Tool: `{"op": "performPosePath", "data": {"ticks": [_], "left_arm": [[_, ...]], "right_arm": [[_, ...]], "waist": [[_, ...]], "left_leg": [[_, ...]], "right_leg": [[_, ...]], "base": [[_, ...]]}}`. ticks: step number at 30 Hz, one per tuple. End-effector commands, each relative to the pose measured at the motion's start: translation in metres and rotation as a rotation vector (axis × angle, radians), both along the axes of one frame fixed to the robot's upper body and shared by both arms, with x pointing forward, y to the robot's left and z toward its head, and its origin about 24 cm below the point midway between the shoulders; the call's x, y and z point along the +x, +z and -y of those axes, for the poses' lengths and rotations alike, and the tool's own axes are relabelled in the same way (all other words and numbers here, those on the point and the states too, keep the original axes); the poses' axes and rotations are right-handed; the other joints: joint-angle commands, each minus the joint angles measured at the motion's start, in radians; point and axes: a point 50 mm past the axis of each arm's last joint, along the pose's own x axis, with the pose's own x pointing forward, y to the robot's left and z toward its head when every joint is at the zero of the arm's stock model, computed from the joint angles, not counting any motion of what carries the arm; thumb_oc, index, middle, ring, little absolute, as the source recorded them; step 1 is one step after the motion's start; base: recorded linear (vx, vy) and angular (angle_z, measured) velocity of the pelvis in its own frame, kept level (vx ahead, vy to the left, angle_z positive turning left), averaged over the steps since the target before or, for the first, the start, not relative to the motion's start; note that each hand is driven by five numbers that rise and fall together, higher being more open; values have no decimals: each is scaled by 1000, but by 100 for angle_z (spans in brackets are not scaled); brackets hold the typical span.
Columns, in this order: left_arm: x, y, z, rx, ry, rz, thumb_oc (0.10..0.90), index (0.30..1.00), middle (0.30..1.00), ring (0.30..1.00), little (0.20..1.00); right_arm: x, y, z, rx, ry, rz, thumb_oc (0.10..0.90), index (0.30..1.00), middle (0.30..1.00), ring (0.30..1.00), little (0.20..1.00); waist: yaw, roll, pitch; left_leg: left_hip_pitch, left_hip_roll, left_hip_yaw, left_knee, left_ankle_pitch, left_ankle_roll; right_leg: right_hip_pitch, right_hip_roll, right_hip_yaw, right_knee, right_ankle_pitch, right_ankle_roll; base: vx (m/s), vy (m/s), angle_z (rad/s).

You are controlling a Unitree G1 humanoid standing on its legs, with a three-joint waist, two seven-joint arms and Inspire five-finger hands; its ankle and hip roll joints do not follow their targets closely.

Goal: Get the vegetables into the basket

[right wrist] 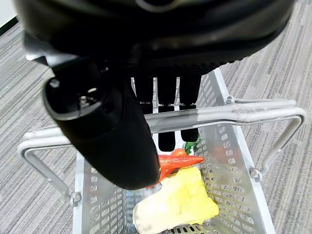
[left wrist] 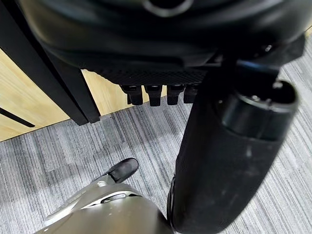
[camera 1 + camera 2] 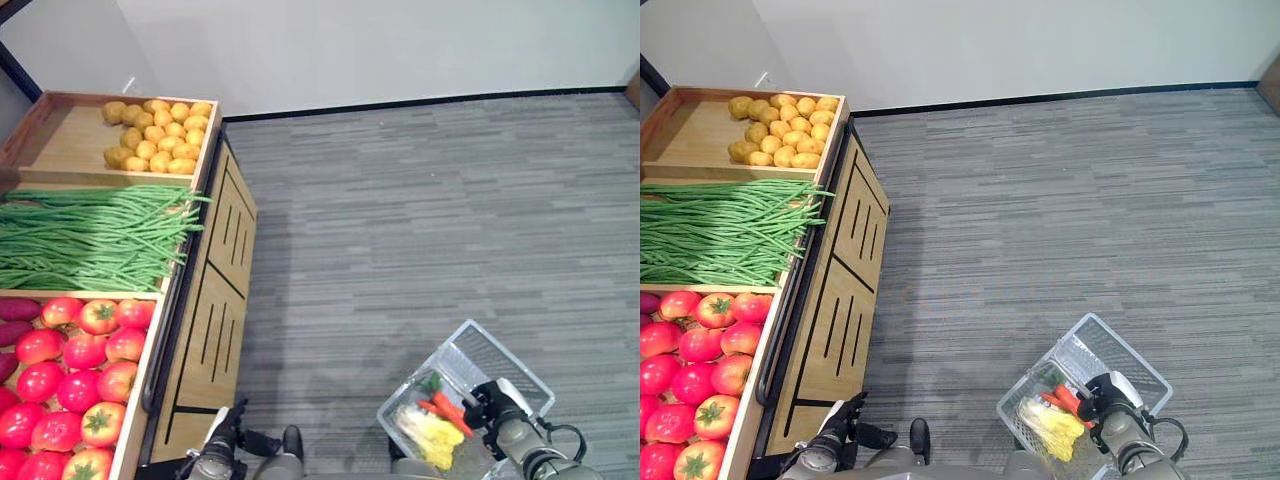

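Our dark right hand [image 1: 161, 87] curls round the handle of the grey plastic basket [image 1: 243, 185] to carry the orange carrot [image 1: 178, 162] underneath, while our left hand [image 3: 222, 440] hangs loose.

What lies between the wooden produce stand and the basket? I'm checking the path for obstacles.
Bare grey carpet separates the stand from the basket, which the right hand holds, seen in both eye views.

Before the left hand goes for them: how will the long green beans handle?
The long thin green beans lie in a loose tangled heap, so they probably flop and drag neighbours along. Ends overhang the wooden crate's edge; strays may slip off. Likely light.
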Motion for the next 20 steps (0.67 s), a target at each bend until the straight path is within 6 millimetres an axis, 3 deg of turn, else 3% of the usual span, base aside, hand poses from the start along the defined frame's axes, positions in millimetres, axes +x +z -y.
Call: {"op": "performPosePath", "data": {"ticks": [1, 14, 17, 20], "left_arm": [[-38, -9, -21, 93, 3, -171, 900, 1000, 1000, 1000, 1000], [-37, -9, -19, 93, 9, -168, 900, 1000, 1000, 1000, 1000], [-35, -8, -20, 108, 5, -162, 900, 1000, 1000, 1000, 1000], [-37, -8, -22, 107, 31, -158, 900, 1000, 1000, 1000, 1000]], "right_arm": [[39, 28, 16, -84, -12, 146, 900, 1000, 1000, 1000, 1000], [28, 21, 16, -73, -45, 118, 900, 1000, 1000, 1000, 1000], [18, 12, 8, -45, -45, 90, 900, 1000, 1000, 1000, 1000], [-9, -8, -12, 28, -7, 11, 900, 1000, 1000, 1000, 1000]], "waist": [[9, -63, 19], [6, -65, 20], [5, -68, 14], [0, -80, -6]], "left_leg": [[-39, -12, -35, 2, 15, -2], [-33, -16, -38, 2, 9, 0], [-25, -17, -39, 2, 4, 0], [-3, -20, -44, 2, -5, 3]], "right_leg": [[0, -34, -60, 5, 33, 42], [4, -36, -57, 5, 32, 43], [12, -37, -61, 5, 29, 44], [37, -37, -64, 5, 22, 43]], "base": [[0, 0, 0], [0, 0, 0], [0, 0, 0], [23, 4, 1]]}}
